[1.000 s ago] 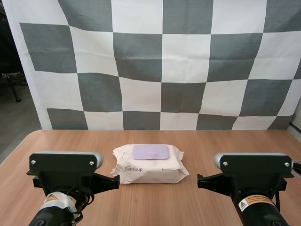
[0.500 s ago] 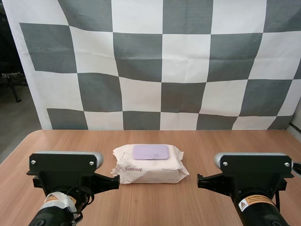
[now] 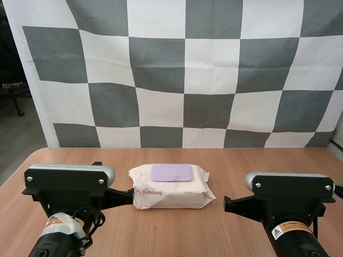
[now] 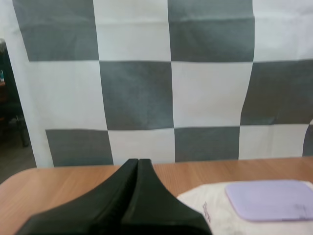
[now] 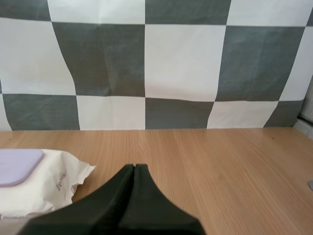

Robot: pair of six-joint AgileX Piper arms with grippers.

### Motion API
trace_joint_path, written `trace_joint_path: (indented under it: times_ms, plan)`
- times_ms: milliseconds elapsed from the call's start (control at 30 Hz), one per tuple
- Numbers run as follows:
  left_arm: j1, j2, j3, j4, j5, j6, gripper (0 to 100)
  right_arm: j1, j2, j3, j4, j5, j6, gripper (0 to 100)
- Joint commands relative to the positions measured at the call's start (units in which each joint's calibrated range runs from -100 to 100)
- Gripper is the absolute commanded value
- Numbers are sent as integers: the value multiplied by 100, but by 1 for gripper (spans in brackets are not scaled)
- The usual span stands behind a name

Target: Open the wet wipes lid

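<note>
A white pack of wet wipes (image 3: 170,188) lies flat in the middle of the wooden table, its lilac lid (image 3: 171,172) shut on top. My left arm (image 3: 67,184) stands at the pack's left and my right arm (image 3: 289,190) at its right, both nearer the front edge. The left gripper (image 4: 137,162) is shut on nothing, a single dark wedge left of the pack (image 4: 210,213) and apart from the lid (image 4: 269,199). The right gripper (image 5: 134,168) is likewise shut and holds nothing, to the right of the pack (image 5: 46,183) and lid (image 5: 17,166).
The wooden table (image 3: 236,160) has bare room behind the pack and to both sides. Its rounded left corner (image 3: 40,155) is close to my left arm.
My left arm has risen a little and shifted slightly left. The right arm and the pack have not moved.
</note>
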Motion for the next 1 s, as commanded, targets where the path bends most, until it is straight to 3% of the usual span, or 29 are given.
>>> trace_joint_path:
  times_ms: [0, 100, 233, 333, 433, 500, 567, 700, 800, 967]
  plan:
    - [0, 0, 0, 23, -2238, 29, 0, 4, 0, 0, -779, -2269, -4, 0]
    - [0, 0, 0, 23, -4266, 123, 0, 4, 0, 0, -1459, -4645, -60, 0]
    - [0, 0, 0, 23, -7897, 173, 0, 4, 0, 0, -1486, -7994, -259, 0]
    - [0, 0, -187, 48, -9829, 273, 0, 4, 0, 0, -927, -9679, -816, 0]
    - [0, 0, -779, 48, -10189, 350, 0, 4, 0, -407, 404, -10544, -1115, 0]
    - [0, 0, -1204, 19, -9683, 439, 0, 4, 0, -896, 1027, -10214, -1115, 0]
    - [0, 0, -1622, 19, -8558, 466, 0, 4, 0, -1517, 1214, -8882, -1169, 0]
    - [0, 163, -2771, 19, -4885, 471, 0, 4, 92, -2969, 605, -5075, -1058, 0]
    - [0, 719, -3714, 19, -2129, 417, 0, 4, 778, -4031, 560, -3607, -1030, 0]
    - [0, 1923, -4911, 19, -321, 776, 0, 4, 2513, -5522, 42, -1144, -1048, 0]
